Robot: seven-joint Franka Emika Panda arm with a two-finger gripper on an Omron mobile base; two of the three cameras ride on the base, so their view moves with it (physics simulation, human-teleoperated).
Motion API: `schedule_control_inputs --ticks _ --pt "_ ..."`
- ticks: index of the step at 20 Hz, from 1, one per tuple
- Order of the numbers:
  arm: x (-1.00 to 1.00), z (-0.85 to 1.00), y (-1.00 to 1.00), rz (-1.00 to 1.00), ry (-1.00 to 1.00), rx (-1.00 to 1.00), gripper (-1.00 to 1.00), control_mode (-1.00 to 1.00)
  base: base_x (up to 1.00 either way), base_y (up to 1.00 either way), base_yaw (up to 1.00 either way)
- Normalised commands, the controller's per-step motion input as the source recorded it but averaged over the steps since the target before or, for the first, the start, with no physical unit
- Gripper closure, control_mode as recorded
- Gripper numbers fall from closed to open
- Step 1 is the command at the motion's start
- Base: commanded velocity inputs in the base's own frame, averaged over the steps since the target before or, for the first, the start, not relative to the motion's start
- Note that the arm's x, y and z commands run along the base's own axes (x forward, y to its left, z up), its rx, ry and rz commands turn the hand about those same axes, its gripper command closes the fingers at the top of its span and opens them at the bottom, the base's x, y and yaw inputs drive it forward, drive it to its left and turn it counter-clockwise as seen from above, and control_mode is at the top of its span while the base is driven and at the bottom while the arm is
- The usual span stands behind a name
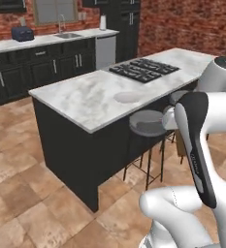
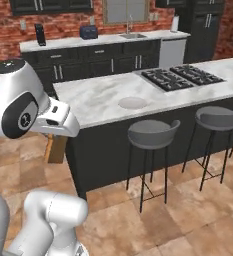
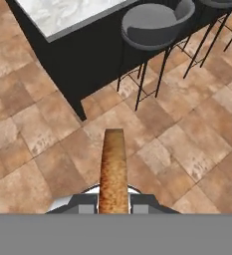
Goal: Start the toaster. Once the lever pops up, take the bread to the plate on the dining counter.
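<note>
We see the gripper [image 3: 113,206] clamped narrowly on one bread [image 3: 113,172] slice, held edge-on: a thin, golden-brown slab with a grainy crust, projecting from between the fingers above the terracotta tile floor [image 3: 33,164], off the near corner of the dining counter [image 1: 85,104]. The dining counter is a rectangular island with a veined white-grey marble top and a dark base. On that top, near its stool-side edge, lies one round, flat, pale plate [image 2: 132,103]. A black four-burner cooktop [image 2: 180,77] is set into the top further along. We count at least three grey round-seated stools [image 2: 153,134] on thin black legs beside it. One navy toaster [image 2: 89,32] stands on the wall counter beyond the island.
</note>
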Motion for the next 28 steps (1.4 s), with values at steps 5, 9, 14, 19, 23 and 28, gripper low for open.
schedule_control_inputs --ticks 5,9,14,19,23,28 --pt "0.00 0.00 0.00 0.00 0.00 0.00 1.00 1.00 0.10 -0.99 0.57" --pt "0.00 0.00 0.00 0.00 0.00 0.00 1.00 1.00 0.04 -1.00 0.53" --pt "0.00 0.00 0.00 0.00 0.00 0.00 1.00 1.00 0.04 -1.00 0.48" --pt "0.00 0.00 0.00 0.00 0.00 0.00 1.00 1.00 0.04 -1.00 0.45" --pt "0.00 0.00 0.00 0.00 0.00 0.00 1.00 1.00 0.00 -0.93 0.24" --pt "0.00 0.00 0.00 0.00 0.00 0.00 1.00 1.00 0.05 -0.76 0.04"
